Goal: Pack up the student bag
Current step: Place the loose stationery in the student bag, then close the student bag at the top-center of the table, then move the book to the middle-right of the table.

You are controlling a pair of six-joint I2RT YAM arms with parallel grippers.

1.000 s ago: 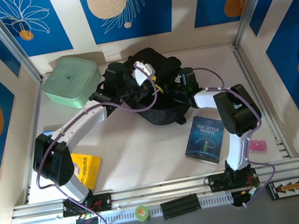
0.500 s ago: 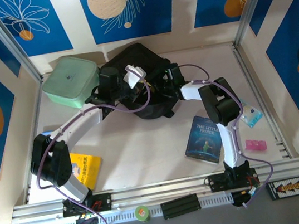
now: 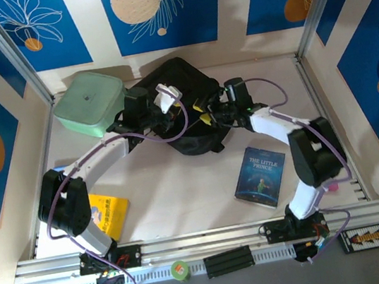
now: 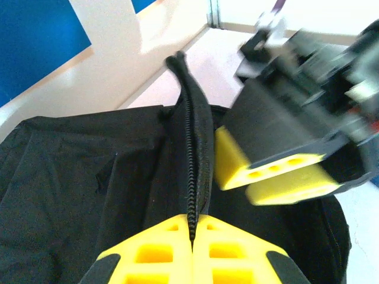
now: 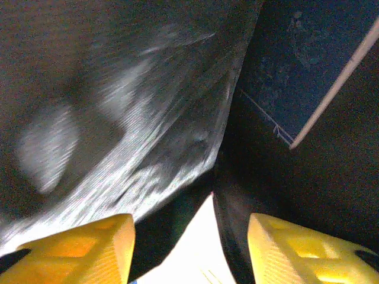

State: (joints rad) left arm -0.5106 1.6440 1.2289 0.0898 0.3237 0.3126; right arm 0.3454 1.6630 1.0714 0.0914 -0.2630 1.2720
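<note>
Since a second ago the right arm has swung its elbow out toward the right wall. Its gripper [image 3: 204, 110], nearly closed then, now has its fingers standing apart. The large black soft fabric backpack [image 3: 177, 79] has settled flatter and a little farther back. It lies at the far middle of the pale counter [image 3: 182, 186], just beside the mint-green square lidded box [image 3: 89, 103].

The left gripper [image 4: 192, 234] is pinched together on the backpack's zipper edge, and the toothed tape runs straight up from between its yellow fingers.

We see three risks from here.
- **Slipping grip:** the left gripper holds only a thin strip of tape, so any tug from the other arm could pull it free and let the mouth fall shut.
- **Collision:** the right gripper [image 4: 266, 177] hangs very close to the left one, so a small misjudged reach could knock the two together.
- **Snagging:** loose fabric fills the space ahead of the right gripper's parted fingers [image 5: 89, 242], which could catch a fold rather than the opposite lip.

The backpack looks limp and creased, with a faint sheen on the cloth. We cannot tell how far its zipper is open. The blue paperback book [image 3: 260, 176] and the yellow booklet [image 3: 109, 215] lie outside it on the counter.
</note>
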